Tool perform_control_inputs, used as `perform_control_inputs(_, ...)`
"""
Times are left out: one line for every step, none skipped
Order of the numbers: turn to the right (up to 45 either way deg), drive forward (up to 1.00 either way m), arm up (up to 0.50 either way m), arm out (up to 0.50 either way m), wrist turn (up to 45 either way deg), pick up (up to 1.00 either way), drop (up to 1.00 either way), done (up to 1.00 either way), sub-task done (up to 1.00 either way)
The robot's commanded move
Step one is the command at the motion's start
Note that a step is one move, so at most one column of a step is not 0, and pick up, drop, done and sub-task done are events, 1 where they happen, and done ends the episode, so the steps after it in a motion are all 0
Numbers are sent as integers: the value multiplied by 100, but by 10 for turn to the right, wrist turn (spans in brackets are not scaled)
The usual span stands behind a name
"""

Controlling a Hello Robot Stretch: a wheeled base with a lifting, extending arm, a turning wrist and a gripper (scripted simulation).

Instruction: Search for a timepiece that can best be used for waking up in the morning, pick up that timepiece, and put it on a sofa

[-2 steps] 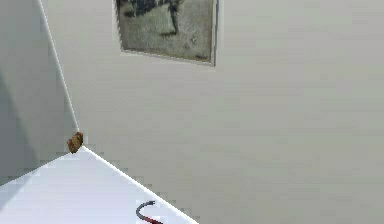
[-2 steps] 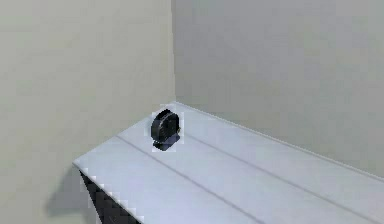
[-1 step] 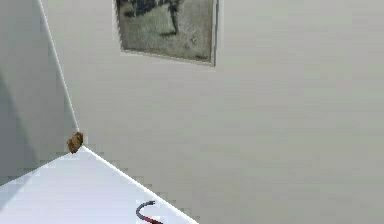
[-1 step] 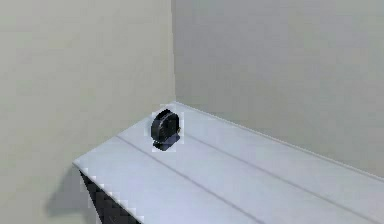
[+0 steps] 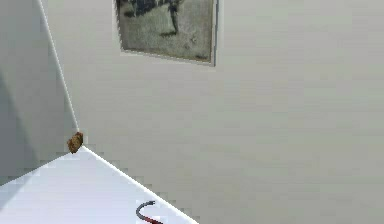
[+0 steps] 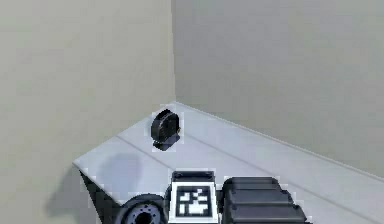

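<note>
A small dark round object [image 6: 165, 128], shaped like a little table clock, stands upright on a pale grey tabletop [image 6: 260, 160] near the room's corner in the arm side view. At that view's bottom edge I see a white square with black marks [image 6: 196, 200], and right of it the gripper's dark body [image 6: 140, 212]. Its far end is cut off, so I cannot tell whether it holds anything. The round object stands farther out on the table, apart from the gripper.
In the forward view a white tabletop [image 5: 70, 190] runs into a wall corner. A small brown object [image 5: 75, 142] sits at its far corner and a dark curved thing [image 5: 150, 213] near its edge. A framed picture [image 5: 168, 28] hangs on the wall.
</note>
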Motion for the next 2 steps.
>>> perform_control_inputs(0, 0, 0, 50, 0, 0, 0, 0, 0)
perform_control_inputs(0, 0, 0, 0, 450, 0, 0, 0, 0)
